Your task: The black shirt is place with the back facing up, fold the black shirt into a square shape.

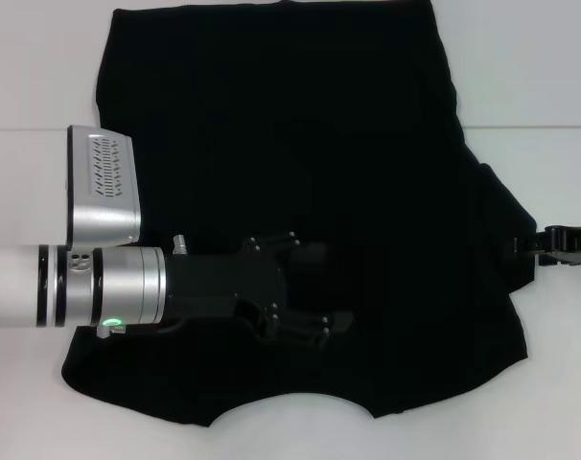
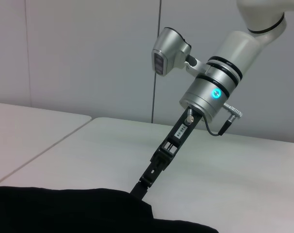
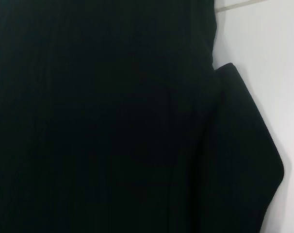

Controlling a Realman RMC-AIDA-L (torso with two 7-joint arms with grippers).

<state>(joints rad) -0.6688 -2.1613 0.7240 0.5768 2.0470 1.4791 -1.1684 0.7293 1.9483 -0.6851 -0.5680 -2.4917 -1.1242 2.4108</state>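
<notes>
Jaws of the left gripper [image 1: 314,287] are raised over the near middle of the large, soft black fabric shirt [image 1: 300,125], black against black, and they are wide apart. Behind them the black gripper body joins a silver cylinder with a green light and a white arm that reaches in from the left edge of the head view, with a silver camera block mounted on its far side.

The right gripper [image 1: 530,244] is at the right edge of the shirt; in the left wrist view it [image 2: 141,187] comes down at a slant, and its tip meets the edge of the cloth [image 2: 64,211]. Its jaws are partly open.

The shirt lies spread flat on the white counter [image 1: 530,67], covering most of the middle. Its far edge runs nearly straight, its curved neckline faces the near edge, and a sleeve lies folded in along the right side. The right wrist view is filled with the dark cloth [image 3: 89,116], with that folded flap on top and a strip of white counter [image 3: 263,58] beside it.
</notes>
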